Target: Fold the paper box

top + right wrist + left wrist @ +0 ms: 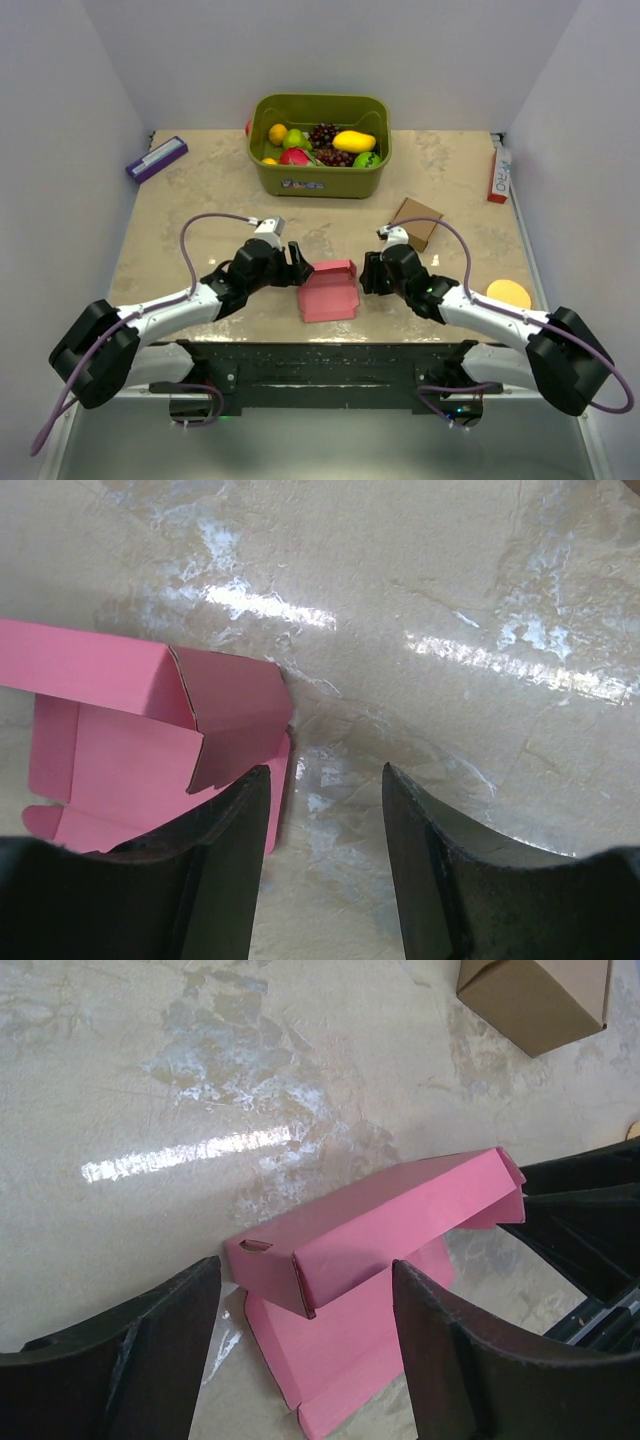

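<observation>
Left gripper [297, 262]: black fingers [130, 1360] spread wide and clamping nothing; the raised end of the pink thin-card paper box [328, 290] sits just ahead of the gap, ungripped. Right gripper [367, 272]: fingers [440, 860] about half parted with only bare table between them; one finger lies at the edge of the box's end flap, contact uncertain. The box is part-folded: a flat panel lies on the table and a hollow folded section stands along its far side, with a flap bent over at each end. It sits by the middle of the near edge, between the two grippers. Judged reason for placement: each arm faces one end, so that one steadies while the other tucks. Beige marbled table [200, 200]. Small brown cardboard box [416, 222], just beyond the right gripper. Green plastic bin of toy fruit [320, 182], middle of far edge. Orange flat disc [509, 293], right edge. Purple-and-white slim carton [156, 158], far left corner. Red-and-white slim carton [498, 172], far right corner.
</observation>
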You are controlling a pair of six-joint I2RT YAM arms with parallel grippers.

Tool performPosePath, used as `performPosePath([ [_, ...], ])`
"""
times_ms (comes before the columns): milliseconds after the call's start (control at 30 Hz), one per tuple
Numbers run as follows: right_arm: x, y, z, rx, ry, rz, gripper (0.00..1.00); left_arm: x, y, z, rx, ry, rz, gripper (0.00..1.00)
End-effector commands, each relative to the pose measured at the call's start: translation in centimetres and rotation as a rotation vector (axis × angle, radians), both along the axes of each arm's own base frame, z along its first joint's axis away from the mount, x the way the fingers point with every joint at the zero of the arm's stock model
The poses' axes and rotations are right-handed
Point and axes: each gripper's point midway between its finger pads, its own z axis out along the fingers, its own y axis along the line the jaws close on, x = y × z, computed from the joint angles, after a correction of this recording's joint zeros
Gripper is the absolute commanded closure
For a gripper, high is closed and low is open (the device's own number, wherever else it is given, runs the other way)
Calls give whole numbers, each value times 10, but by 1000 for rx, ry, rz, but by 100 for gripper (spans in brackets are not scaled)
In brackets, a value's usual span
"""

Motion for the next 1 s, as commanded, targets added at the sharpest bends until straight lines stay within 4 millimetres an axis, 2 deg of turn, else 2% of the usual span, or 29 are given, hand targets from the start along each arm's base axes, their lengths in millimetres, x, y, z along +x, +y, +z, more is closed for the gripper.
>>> performPosePath([
  [0, 14, 18, 22, 45, -82, 51, 47, 4, -8, 9, -66, -36, -19, 26],
  [267, 18, 23, 18, 32, -93, 81, 47, 2, -11, 2, -74, -29, -36, 25],
  [367, 21, 24, 18, 30, -100, 80, 47, 4, -10, -1, -61, -41, -44, 29],
  [600, 27, 27, 13, 4, -99, 83, 47, 8, -10, -6, -24, -82, -79, 49],
  [967, 31, 40, 19, 17, -140, 161, 47, 10, -14, -7, 4, -113, -142, 60],
])
